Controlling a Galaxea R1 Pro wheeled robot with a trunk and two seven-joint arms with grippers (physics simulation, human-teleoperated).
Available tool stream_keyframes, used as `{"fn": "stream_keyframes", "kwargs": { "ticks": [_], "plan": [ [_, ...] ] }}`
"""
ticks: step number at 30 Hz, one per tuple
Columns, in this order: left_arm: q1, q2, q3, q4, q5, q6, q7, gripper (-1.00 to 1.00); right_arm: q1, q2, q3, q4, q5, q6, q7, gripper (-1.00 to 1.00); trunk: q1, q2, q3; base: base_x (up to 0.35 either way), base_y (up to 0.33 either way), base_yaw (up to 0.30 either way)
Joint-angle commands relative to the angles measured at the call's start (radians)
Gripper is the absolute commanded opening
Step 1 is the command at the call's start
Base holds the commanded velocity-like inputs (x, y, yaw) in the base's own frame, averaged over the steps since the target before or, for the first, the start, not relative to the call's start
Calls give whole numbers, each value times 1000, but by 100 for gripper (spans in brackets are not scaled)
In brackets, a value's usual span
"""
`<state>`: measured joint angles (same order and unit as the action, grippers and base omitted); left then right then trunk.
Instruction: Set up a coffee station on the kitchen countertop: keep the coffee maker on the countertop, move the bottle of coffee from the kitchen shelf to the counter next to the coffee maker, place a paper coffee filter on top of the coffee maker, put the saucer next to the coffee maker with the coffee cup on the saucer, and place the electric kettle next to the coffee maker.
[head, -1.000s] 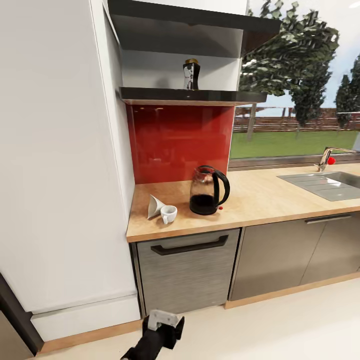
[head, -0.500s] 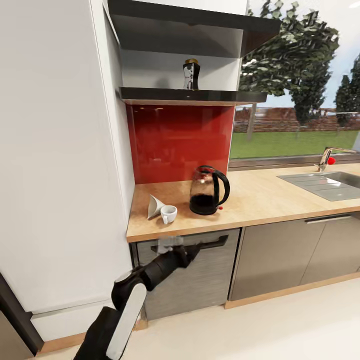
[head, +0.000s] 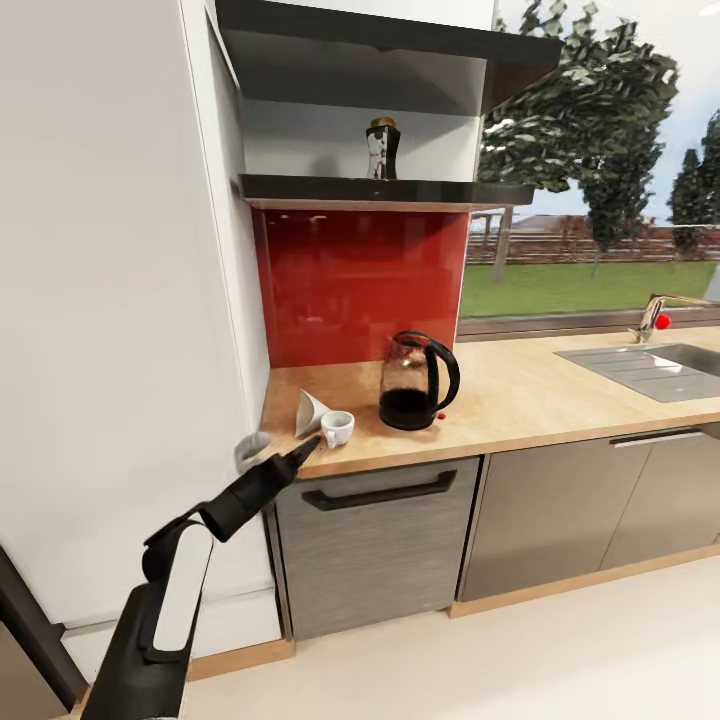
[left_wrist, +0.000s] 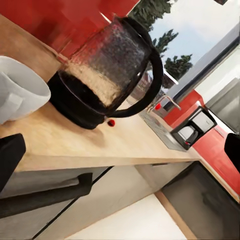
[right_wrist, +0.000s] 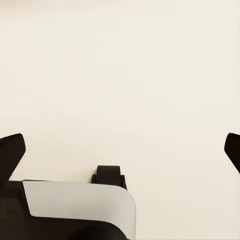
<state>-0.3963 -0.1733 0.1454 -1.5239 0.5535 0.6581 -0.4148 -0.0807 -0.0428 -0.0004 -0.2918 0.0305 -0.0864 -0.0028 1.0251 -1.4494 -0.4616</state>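
Note:
The bottle of coffee stands on the kitchen shelf above the red backsplash. On the kitchen countertop below sit the electric kettle, the coffee cup and, lying on its side, the paper coffee filter. My left gripper is open at the counter's front left corner, just short of the cup. Its wrist view has the kettle close, the cup beside it and the coffee maker far along the counter. My right gripper is open over the floor. The saucer is out of view.
A tall white cabinet walls off the counter's left end. A steel sink with a faucet is inset at the right. Under the counter is a grey appliance front with a dark handle. Cream floor lies in front.
My left arm has risen from near the floor, past the appliance handle, up and left to the counter's front left corner beside the cup. The objects have not moved.

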Motion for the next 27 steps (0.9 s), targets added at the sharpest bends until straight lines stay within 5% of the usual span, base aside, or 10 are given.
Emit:
{"fn": "stream_keyframes", "kwargs": {
  "ticks": [1, 8, 27],
  "plan": [
    [-1, -1, 23, 1, 4, 9, -5, 100, -1, 0, 0, 1, 3, -13, 0, 100, 0, -1, -1, 0, 0, 0],
    [-1, -1, 54, 6, 30, 9, -8, 100, -1, 0, 0, 2, 3, -29, 0, 100, 0, -1, -1, 0, 0, 0],
    [-1, -1, 55, 7, 36, 7, -9, 100, -1, 0, 0, 2, 3, -30, 0, 100, 0, -1, -1, 77, -6, 0]
  ]
}}
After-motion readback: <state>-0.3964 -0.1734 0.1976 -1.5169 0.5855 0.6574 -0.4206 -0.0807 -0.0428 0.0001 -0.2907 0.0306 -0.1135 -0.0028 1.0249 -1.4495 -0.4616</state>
